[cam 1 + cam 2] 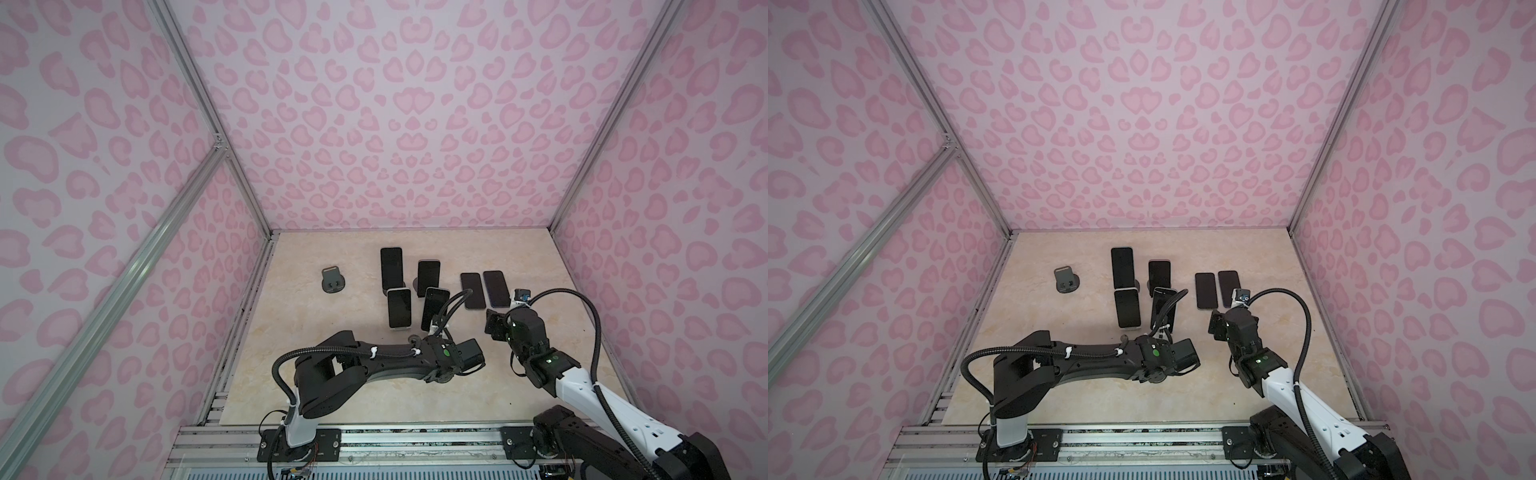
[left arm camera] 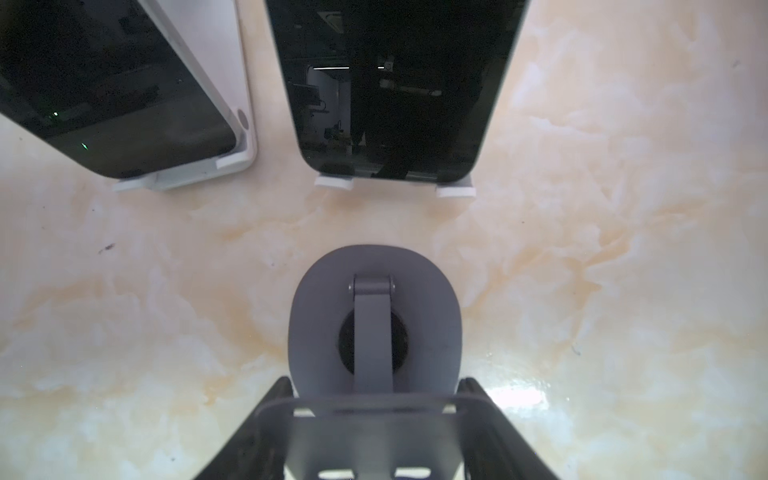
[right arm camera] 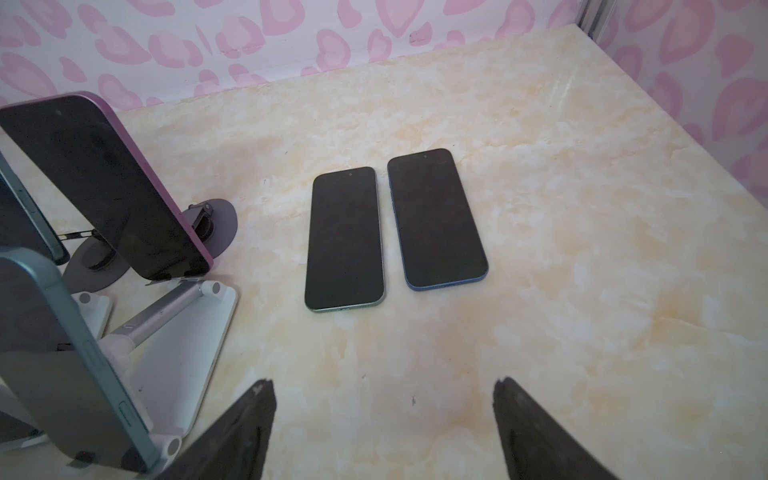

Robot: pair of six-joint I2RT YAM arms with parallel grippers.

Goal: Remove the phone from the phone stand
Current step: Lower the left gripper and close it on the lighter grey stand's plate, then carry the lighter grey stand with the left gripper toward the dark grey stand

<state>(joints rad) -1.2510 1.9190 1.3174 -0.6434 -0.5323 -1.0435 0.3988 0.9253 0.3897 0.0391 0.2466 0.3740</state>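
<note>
Grey oval-based stand (image 2: 324,316) clamped in left hand (image 2: 374,392), if swung forward, may topple the black propped phone (image 2: 395,83) beyond it; right hand (image 3: 384,386) apart, empty.

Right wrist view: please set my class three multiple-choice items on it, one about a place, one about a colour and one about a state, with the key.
1. Where is the green-edged phone?
A. Held in the jaws.
B. On top of another phone.
C. Flat on the table, beside the blue-edged phone.

2. What colour is the rim of the phone on the dark grey stand?
A. Purple.
B. Red.
C. Yellow.

3. How do the jaws of the right gripper stand?
A. Shut on a phone.
B. Open, nothing between.
C. Shut, empty.

Key:
1 C, both lie screen up, side by side on the marble top.
2 A, its edge shows purple.
3 B, bare table shows between the jaws.
</note>
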